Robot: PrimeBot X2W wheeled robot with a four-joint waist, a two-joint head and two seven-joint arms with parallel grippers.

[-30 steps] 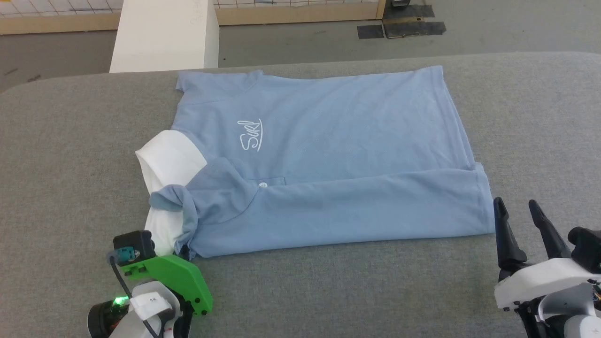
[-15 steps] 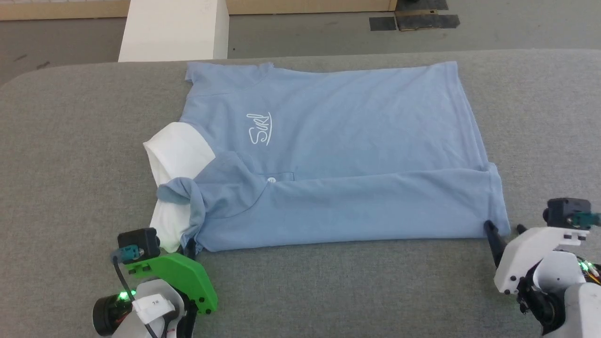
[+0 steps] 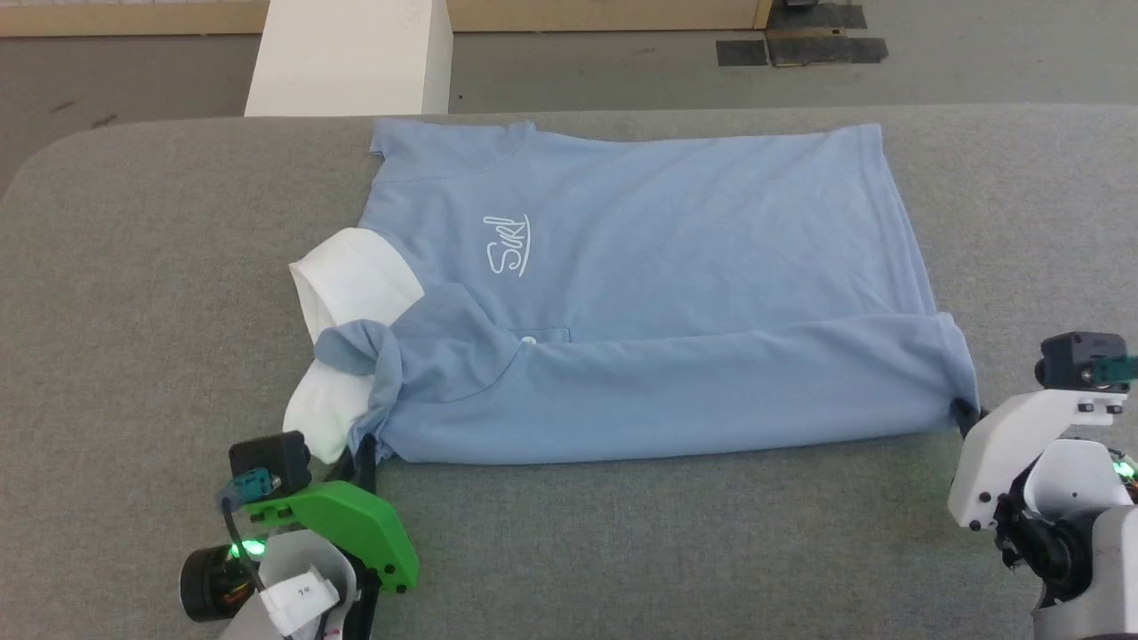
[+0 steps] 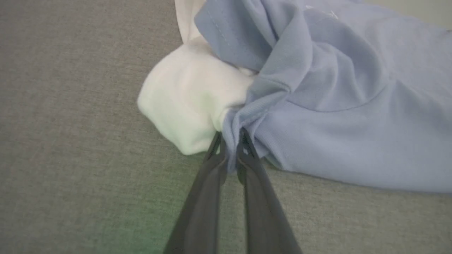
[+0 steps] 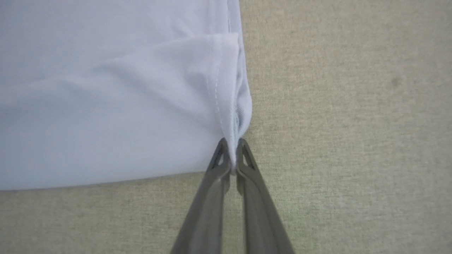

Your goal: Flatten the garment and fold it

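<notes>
The light blue polo shirt lies sideways on the grey table, its near long side folded over. Its white collar points left and the white cursive logo faces up. My left gripper is shut on the shirt's near left corner beside the collar; the left wrist view shows its fingers pinching bunched blue cloth. My right gripper is shut on the near right corner at the hem; the right wrist view shows the fingertips clamping the stitched edge.
A white block stands on the floor beyond the table's far edge, near the shirt's far left corner. Dark tape patches lie on the floor at the back right. Bare grey cloth surface spreads to the left and along the front.
The camera has shifted. My right gripper went from standing open off the shirt's right corner to pointing down and shut on that corner. The left gripper keeps its hold at the collar corner.
</notes>
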